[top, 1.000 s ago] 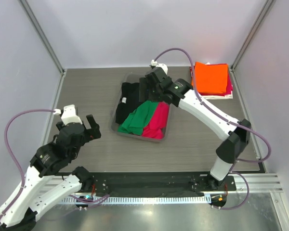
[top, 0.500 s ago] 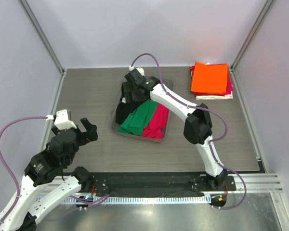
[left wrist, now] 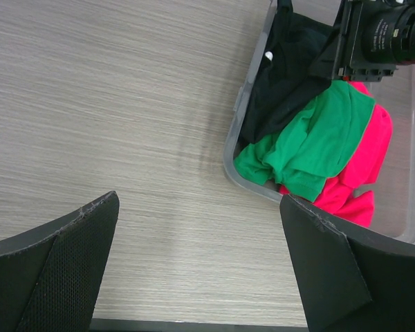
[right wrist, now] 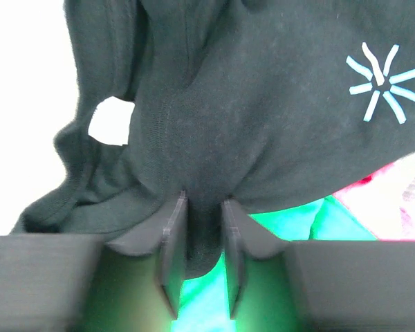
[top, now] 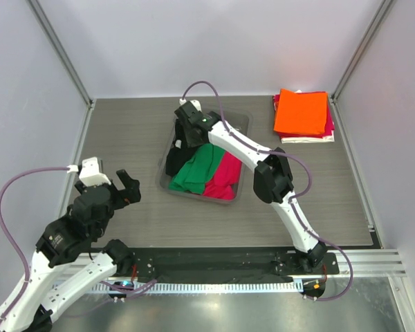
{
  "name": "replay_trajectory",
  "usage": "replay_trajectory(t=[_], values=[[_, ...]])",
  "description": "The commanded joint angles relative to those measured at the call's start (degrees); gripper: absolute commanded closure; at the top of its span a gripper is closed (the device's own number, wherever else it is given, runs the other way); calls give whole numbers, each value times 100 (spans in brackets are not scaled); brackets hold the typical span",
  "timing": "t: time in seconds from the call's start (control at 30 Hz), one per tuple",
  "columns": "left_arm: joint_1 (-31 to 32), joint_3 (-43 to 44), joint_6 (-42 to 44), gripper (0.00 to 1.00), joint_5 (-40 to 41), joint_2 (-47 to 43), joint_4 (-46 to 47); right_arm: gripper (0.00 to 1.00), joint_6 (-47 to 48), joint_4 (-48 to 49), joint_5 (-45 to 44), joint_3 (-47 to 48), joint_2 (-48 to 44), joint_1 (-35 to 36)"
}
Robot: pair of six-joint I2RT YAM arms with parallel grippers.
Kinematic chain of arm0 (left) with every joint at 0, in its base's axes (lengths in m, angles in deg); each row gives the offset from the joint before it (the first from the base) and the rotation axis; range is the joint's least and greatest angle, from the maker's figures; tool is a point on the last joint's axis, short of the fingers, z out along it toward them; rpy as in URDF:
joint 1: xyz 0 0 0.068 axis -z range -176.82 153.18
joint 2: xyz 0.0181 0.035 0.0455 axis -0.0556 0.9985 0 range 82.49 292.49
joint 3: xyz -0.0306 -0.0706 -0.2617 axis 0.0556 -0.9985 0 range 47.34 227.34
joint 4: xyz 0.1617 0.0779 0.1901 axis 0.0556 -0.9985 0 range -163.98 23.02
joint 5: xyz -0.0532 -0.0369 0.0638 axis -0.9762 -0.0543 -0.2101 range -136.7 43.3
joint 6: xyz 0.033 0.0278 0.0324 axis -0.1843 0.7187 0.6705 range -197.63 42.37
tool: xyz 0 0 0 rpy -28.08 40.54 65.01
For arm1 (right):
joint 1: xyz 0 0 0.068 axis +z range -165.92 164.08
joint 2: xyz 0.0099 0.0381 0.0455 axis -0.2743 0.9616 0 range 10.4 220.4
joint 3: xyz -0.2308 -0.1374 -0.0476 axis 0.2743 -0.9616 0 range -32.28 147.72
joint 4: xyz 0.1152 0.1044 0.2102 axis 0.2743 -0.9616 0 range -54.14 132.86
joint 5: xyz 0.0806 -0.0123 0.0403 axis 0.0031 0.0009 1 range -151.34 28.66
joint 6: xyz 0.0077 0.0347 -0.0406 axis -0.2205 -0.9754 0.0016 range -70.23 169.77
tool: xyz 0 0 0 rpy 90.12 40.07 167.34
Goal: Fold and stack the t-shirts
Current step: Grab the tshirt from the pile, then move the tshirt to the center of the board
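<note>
A clear bin (top: 241, 188) in the middle of the table holds a black t-shirt (top: 173, 156), a green one (top: 197, 173) and a pink one (top: 225, 176). My right gripper (top: 188, 133) reaches down into the bin's far left corner. In the right wrist view it (right wrist: 200, 207) is shut on a fold of the black t-shirt (right wrist: 263, 104), with the green t-shirt (right wrist: 277, 228) below. My left gripper (top: 122, 188) hovers open over bare table left of the bin (left wrist: 232, 149); nothing lies between its fingers (left wrist: 69, 256).
A folded stack with an orange t-shirt (top: 302, 112) on top lies at the far right corner of the table. Grey walls with metal posts close in the table on three sides. The right arm stretches over the bin from the near right.
My right gripper moved down and left into the bin to the black t-shirt and closed on a fold of it. My left arm drew back slightly toward the near left.
</note>
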State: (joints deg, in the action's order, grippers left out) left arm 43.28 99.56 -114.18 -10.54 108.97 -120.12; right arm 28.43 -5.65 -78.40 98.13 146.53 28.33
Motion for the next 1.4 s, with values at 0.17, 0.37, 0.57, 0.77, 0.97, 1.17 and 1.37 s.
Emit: replay_trajectory(t=[0.17,0.37,0.57,0.77,0.97,1.17,1.37], values=[[-19,-2,78,0,5,121,270,85,69,123,-61,617,-640,14],[-19,-11,70,0,22,182,261,99,209,9,-174,766,-1457,14],[-19,-37,78,0,57,410,252,99,447,-36,-1008,803,-3398,14],[-28,59,96,0,171,1165,313,99,386,-27,-1905,-1067,-5961,14],[-405,524,333,0,-352,2886,972,99,-123,-543,-2626,-2835,-7442,13],[-1548,1298,702,0,-1611,5038,1587,99,-712,-1300,-2724,-3522,-8084,14],[-1891,2273,896,5,-2218,7243,1790,99,-1047,-1608,-2644,-4155,-8683,5]])
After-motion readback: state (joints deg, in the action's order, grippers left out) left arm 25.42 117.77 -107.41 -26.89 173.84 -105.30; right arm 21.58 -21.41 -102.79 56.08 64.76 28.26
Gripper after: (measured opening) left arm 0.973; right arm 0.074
